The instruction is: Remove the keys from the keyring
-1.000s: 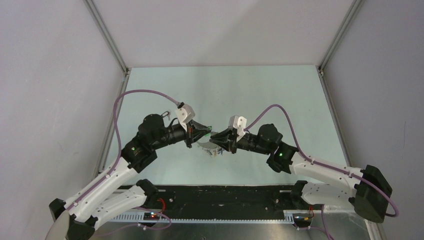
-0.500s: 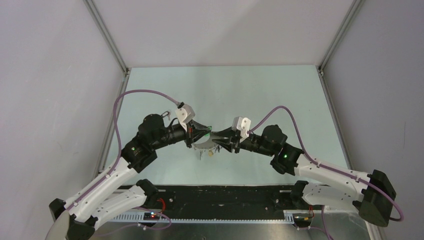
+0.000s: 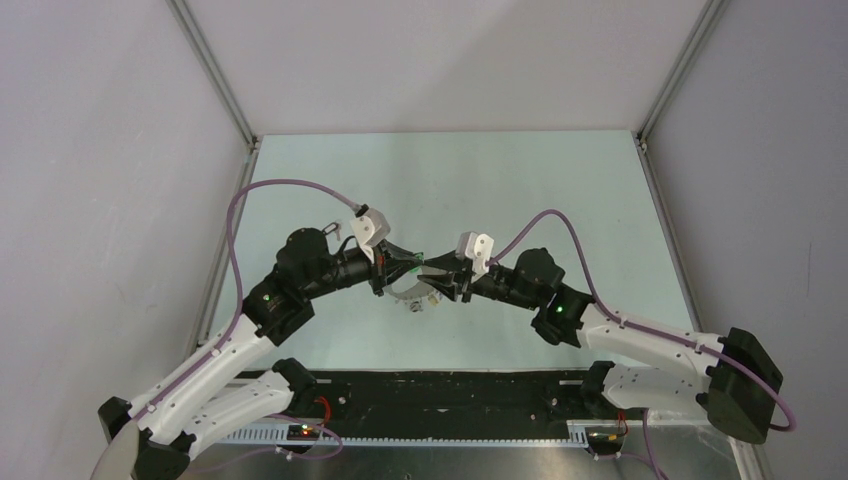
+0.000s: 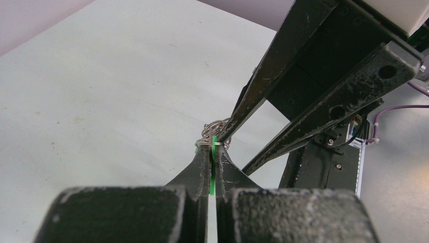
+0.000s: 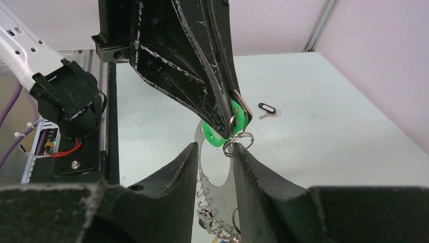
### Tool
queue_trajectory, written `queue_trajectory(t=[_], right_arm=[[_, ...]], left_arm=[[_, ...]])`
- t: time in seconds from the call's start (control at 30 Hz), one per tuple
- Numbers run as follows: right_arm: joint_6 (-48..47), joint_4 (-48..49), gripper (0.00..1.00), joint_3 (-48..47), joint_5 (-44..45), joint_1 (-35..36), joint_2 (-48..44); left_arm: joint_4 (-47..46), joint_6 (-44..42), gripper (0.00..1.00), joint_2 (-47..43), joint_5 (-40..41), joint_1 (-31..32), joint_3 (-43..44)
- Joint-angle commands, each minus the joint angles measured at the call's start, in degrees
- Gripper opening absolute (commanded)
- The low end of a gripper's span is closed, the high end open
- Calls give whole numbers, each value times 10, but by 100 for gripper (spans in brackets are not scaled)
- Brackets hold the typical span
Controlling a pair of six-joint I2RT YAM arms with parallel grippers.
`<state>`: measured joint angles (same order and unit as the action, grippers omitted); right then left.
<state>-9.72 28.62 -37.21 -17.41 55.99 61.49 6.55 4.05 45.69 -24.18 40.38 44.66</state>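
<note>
When looking down from the top camera, find the left gripper (image 3: 414, 262) and the right gripper (image 3: 432, 272) tip to tip over the middle of the bench (image 3: 480, 180). Place the keyring (image 3: 403, 291) as a grey arc hanging just below that meeting point, with the keys (image 3: 418, 305) bunched at its lowest part. Cannot separate single keys from this height.

Through the left wrist: record left jaws pressed together on the green key tag (image 4: 213, 174), held edge-on between the pads. Note the small split rings (image 4: 215, 127) knotted right at the tips, touching one long right finger coming in from the upper right.

Through the right wrist: record right jaws spread and pinching nothing. Find the keyring band hanging down through the gap between them, long axis near vertical. Find the tag and its split ring just above and beyond the fingertips.

Judge the coming move to turn on that offset: target up and forward of the free right jaws, the right arm the only one able to take it. Expect crowding from the left fingers directly above. Note one black-tagged key (image 5: 267, 108) lying well apart on the bench.
</note>
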Motion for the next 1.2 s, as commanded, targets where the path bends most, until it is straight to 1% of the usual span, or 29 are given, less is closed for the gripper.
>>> queue_trajectory(t=[0.0, 0.07, 0.1, 0.17, 0.27, 0.33, 0.37, 0.4, 0.7, 0.77, 0.83, 0.87, 0.9, 0.93, 0.97, 1.0, 1.03, 1.07, 1.1, 1.13, 1.17], right_arm=[[3, 46, 36, -25, -1, -3, 16], [5, 54, 33, -27, -4, -4, 19], [6, 57, 29, -27, -6, -4, 20], [7, 61, 25, -26, -4, -4, 20], [9, 57, 22, -26, 1, -4, 18], [12, 55, 12, -26, 13, -2, 15], [11, 54, 3, -26, 21, 1, 13], [9, 48, 0, -26, 23, 3, 11], [-31, -19, 0, -16, 33, 13, -22], [-66, -28, 0, -9, 22, 23, -35], [-121, -38, 0, -1, 23, 45, -43], [-172, -42, 0, 3, 28, 65, -46], [-197, -51, 0, 4, 34, 75, -46], [-249, -56, 0, 5, 47, 96, -45], [-276, -69, 0, 5, 53, 106, -44], [-329, -75, 0, 6, 70, 127, -42], [-353, -83, 0, 6, 83, 149, -37], [-404, -86, 0, 6, 114, 158, -34], [-431, -87, 0, 7, 131, 180, -28], [-478, -81, 0, 12, 173, 190, -24], [-502, -77, 0, 14, 214, 208, -14]], left_arm=[[-46, -1, 0, -11, -13, 0, 3], [-50, 3, 0, -10, -19, 0, 2], [-52, 8, 0, -9, -21, 0, 1], [-54, 10, 0, -5, -25, 0, 2], [-54, 10, 0, -5, -22, 0, 2], [-55, 9, 0, -6, -20, 0, 1], [-55, 9, 0, -7, -19, 0, 2], [-55, 8, 0, -8, -19, 0, 2], [-54, 7, 0, -12, -7, -1, 0], [-54, 10, 0, -11, -5, -1, 1], [-53, 14, 0, -6, -6, -1, 3], [-52, 16, 0, -4, -7, -1, 4], [-51, 17, 0, -2, -8, -1, 5], [-50, 18, 0, 0, -9, 0, 6], [-49, 18, 0, 0, -9, -1, 7], [-49, 18, 0, 0, -9, -1, 7], [-48, 18, 0, 0, -9, -2, 7], [-48, 18, 0, 0, -8, -1, 7], [-48, 18, 0, 0, -8, -1, 6], [-47, 17, 0, 0, -6, -1, 7], [-46, 17, 0, 1, -5, -1, 7]])
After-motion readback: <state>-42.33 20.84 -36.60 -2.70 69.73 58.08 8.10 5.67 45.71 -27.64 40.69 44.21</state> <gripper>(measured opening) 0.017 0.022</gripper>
